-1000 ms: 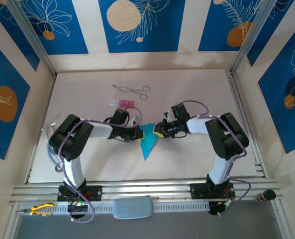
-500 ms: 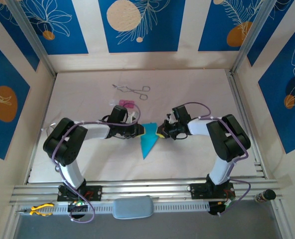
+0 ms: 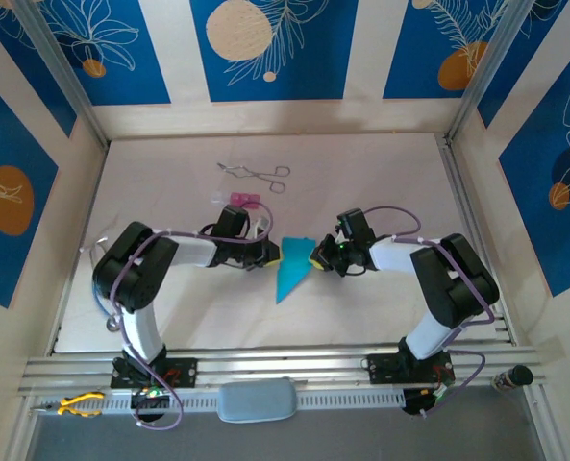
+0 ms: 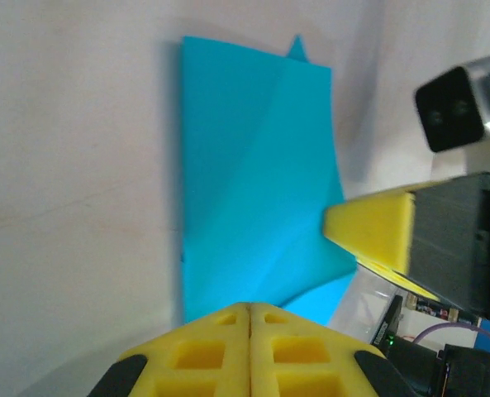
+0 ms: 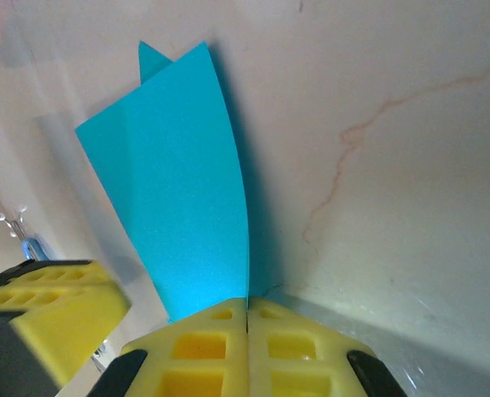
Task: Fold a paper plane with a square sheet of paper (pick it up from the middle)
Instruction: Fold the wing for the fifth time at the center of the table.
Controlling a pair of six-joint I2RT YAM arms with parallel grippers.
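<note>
The plane (image 3: 292,271) lies on the table (image 3: 381,182) between your two grippers, narrow tip toward the arm bases and wide end away from them. Your left gripper (image 4: 249,318) has its fingers nearly together at the plane's left edge. From its wrist view you cannot tell whether paper is pinched between them or merely lies under the tips. Your right gripper (image 5: 246,313) is closed tight, and the plane's right edge runs straight into the seam between its fingers and curls up off the table there, so judge it as nipping that edge. Treat this as very light, thin, soft paper: it weighs almost nothing, has no stiffness beyond what the creases lend it, and bends at the slightest push, as the lifted right edge shows. It will likely slide on the smooth table rather than resist, so one side needs pinning while the other works. It creases for good wherever you squeeze or drag it, and a sharp pull at an edge could tear it. Take hold along a folded edge, where the layers are doubled and stiffer, close to the middle of its length, not at the thin tip, and pinch gently with the fingers flat.
</note>
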